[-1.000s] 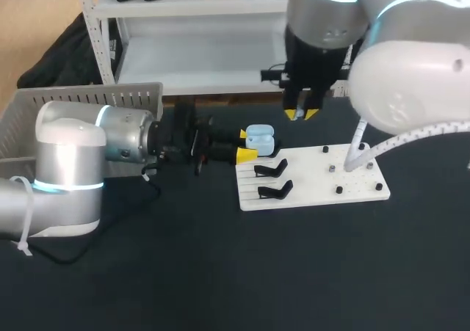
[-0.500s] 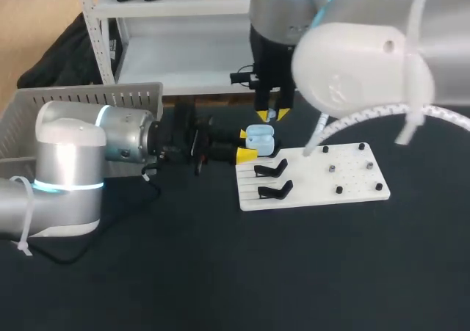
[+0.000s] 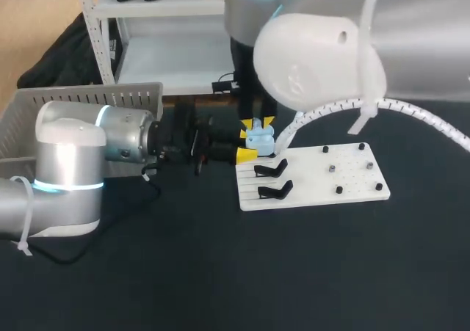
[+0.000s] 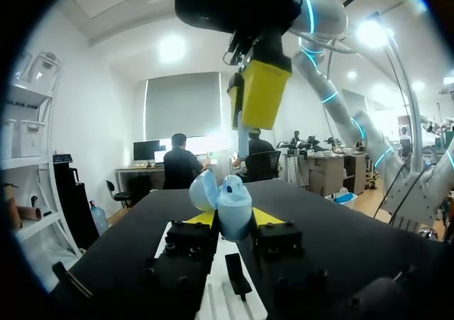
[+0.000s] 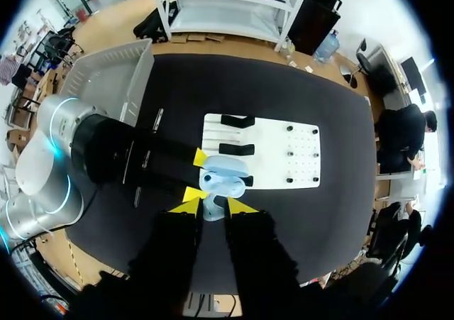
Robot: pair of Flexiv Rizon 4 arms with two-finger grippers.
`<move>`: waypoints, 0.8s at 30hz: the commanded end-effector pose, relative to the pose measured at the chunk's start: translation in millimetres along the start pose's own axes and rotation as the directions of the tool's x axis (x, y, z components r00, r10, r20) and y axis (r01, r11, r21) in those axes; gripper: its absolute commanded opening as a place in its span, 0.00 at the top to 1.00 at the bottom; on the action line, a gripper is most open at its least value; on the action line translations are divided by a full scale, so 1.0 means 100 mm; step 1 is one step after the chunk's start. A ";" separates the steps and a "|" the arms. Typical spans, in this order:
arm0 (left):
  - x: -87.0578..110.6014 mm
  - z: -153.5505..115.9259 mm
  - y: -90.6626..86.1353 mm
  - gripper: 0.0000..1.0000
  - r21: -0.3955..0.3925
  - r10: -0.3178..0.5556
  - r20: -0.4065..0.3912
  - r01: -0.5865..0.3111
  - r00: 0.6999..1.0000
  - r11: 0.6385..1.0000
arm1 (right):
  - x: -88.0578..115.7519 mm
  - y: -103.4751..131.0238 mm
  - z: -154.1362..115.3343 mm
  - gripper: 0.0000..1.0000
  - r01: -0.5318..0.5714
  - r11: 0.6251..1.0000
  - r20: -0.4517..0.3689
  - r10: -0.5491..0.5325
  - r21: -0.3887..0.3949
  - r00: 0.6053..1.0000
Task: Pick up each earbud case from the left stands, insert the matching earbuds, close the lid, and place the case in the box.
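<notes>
A light blue earbud case (image 3: 259, 137) with its lid open sits upright between the yellow tips of my left gripper (image 3: 246, 144), which is shut on it at the left edge of the white board (image 3: 352, 188). In the left wrist view the case (image 4: 233, 206) stands in my left gripper (image 4: 234, 219). My right gripper (image 3: 257, 125) hangs straight over the case, fingers pointing down, shut on a small pale earbud (image 5: 211, 210). That earbud (image 4: 243, 141) dangles a short way above the open case (image 5: 223, 174), under my right gripper (image 5: 213, 206).
Two empty black stands (image 3: 270, 170) (image 3: 275, 191) sit on the board's left part, with a few small pegs (image 3: 338, 189) on its right part. A grey slatted box (image 3: 73, 100) stands at the table's back left.
My right arm has swung left and come down, from over the board's back right to directly above the open case. My left arm and the case have stayed still.
</notes>
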State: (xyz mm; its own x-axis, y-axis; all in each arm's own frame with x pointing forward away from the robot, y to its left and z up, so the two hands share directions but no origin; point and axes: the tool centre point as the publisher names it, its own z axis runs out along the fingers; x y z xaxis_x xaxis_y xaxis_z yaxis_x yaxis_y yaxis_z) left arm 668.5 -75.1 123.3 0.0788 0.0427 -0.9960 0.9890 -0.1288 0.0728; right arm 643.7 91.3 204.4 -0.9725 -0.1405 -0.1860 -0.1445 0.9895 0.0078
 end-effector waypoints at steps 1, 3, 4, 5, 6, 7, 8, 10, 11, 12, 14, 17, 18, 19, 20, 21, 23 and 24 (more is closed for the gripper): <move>0.01 0.00 0.00 1.00 0.000 0.001 0.003 -0.001 1.000 1.000 | 0.02 0.02 -0.01 1.00 -0.003 1.000 0.003 0.003 -0.001 1.000; 0.02 0.00 0.00 1.00 -0.003 -0.006 -0.004 0.006 1.000 1.000 | 0.03 0.02 -0.02 1.00 -0.003 1.000 0.004 0.003 -0.002 1.000; 0.03 0.01 0.00 1.00 -0.008 -0.010 -0.009 0.010 1.000 1.000 | 0.03 0.02 -0.02 1.00 -0.004 1.000 0.005 0.004 -0.003 1.000; 0.03 0.01 0.00 1.00 -0.019 -0.018 -0.013 0.018 1.000 1.000 | 0.04 0.01 -0.02 1.00 -0.004 1.000 0.005 0.004 -0.004 1.000; 0.04 0.01 0.01 1.00 -0.029 -0.029 -0.014 0.029 0.999 0.999 | 0.04 0.01 -0.02 1.00 -0.005 1.000 0.005 0.005 -0.005 1.000; 0.04 0.01 0.02 1.00 -0.031 -0.031 -0.014 0.031 0.999 0.999 | 0.05 0.00 -0.02 1.00 -0.005 1.000 0.005 0.005 -0.005 1.000; 0.04 0.01 0.02 1.00 -0.037 -0.036 -0.016 0.035 0.999 0.999 | 0.05 0.00 -0.02 1.00 -0.005 1.000 0.005 0.005 -0.006 1.000; 0.04 0.01 0.02 1.00 -0.043 -0.040 -0.017 0.039 0.999 0.998 | 0.07 0.00 -0.01 1.00 -0.005 1.000 0.002 0.005 -0.006 1.000; 0.04 0.01 0.02 1.00 -0.044 -0.041 -0.018 0.040 0.999 0.998 | 0.07 0.00 -0.01 1.00 -0.005 1.000 0.002 0.005 -0.006 1.000; 0.04 0.01 0.02 1.00 -0.051 -0.044 -0.020 0.043 0.999 0.998 | 0.07 -0.01 0.01 1.00 -0.004 1.000 -0.001 0.004 -0.007 1.000; 0.04 0.02 0.02 1.00 -0.054 -0.046 -0.018 0.045 0.999 0.998 | 0.08 -0.01 0.02 1.00 -0.003 1.000 -0.005 0.003 -0.008 1.000; 0.03 0.03 0.01 1.00 -0.056 -0.047 -0.015 0.046 0.999 0.997 | 0.08 0.00 0.04 1.00 0.003 1.000 -0.009 -0.003 -0.010 1.000; 0.03 0.03 0.01 1.00 -0.060 -0.046 -0.013 0.045 0.999 0.997 | 0.08 0.00 0.05 1.00 0.004 1.000 -0.010 -0.005 -0.011 1.000; 0.03 0.03 0.00 1.00 -0.072 -0.046 -0.014 0.045 0.999 0.996 | 0.08 0.00 0.06 1.00 0.005 1.000 -0.011 -0.005 -0.012 1.000; 0.03 0.03 0.00 1.00 -0.072 -0.046 -0.013 0.045 0.999 0.996 | 0.07 0.00 0.07 1.00 0.005 1.000 -0.011 -0.006 -0.013 1.000; 0.03 0.03 0.00 1.00 -0.072 -0.046 -0.013 0.045 0.999 0.996 | 0.07 0.00 0.07 1.00 0.005 1.000 -0.011 -0.006 -0.014 1.000; 0.03 0.03 0.00 1.00 -0.072 -0.046 -0.013 0.045 0.999 0.996 | 0.06 -0.02 0.13 1.00 0.001 1.000 -0.013 -0.001 -0.016 1.000; 0.03 0.03 0.00 1.00 -0.072 -0.046 -0.013 0.045 0.999 0.996 | 0.05 -0.02 0.14 1.00 -0.001 1.000 -0.014 0.000 -0.016 1.000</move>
State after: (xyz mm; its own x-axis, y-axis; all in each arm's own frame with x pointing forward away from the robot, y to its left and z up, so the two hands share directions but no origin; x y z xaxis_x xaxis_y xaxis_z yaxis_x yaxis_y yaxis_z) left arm 672.7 -78.0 119.2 0.0326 0.0614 -0.9976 0.9972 -0.0686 0.0284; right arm 638.7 89.4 194.5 -0.9750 -0.1418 -0.1713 -0.1473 0.9889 0.0200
